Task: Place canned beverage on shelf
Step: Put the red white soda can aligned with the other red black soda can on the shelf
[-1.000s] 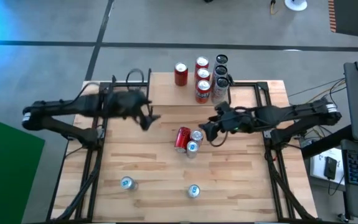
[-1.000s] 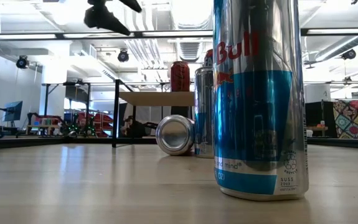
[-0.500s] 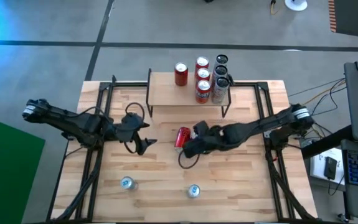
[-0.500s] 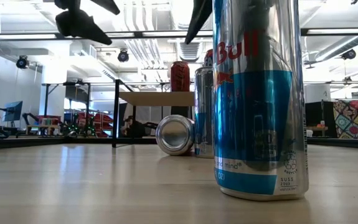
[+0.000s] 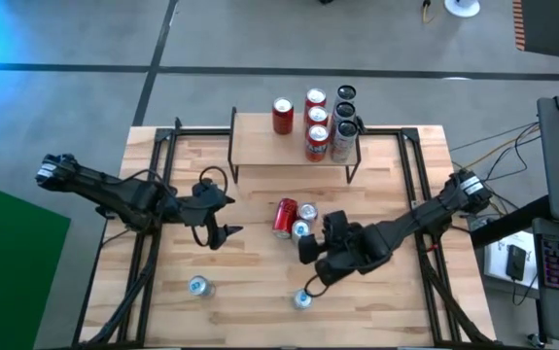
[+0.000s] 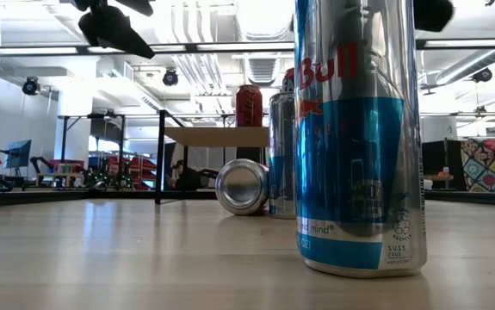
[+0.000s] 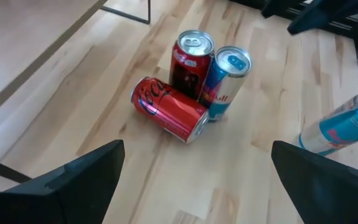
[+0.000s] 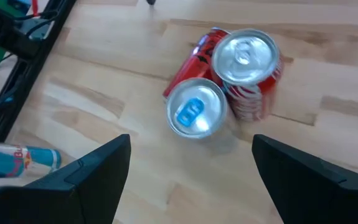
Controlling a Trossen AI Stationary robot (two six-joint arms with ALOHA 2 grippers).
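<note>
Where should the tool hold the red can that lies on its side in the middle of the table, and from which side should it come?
Grip the lying red can across its round body, coming from above with the fingers across its long axis. One end touches the two upright cans, so close near its free end.

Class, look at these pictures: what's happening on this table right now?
A two-armed robot is stocking cans on a small shelf, which already holds seven. Neither arm holds anything. The right end effector hangs open between the middle cluster of three cans, one lying on its side, and a blue can near the table's front edge. The left end effector waits open to the cluster's left. Another blue can stands front left.
</note>
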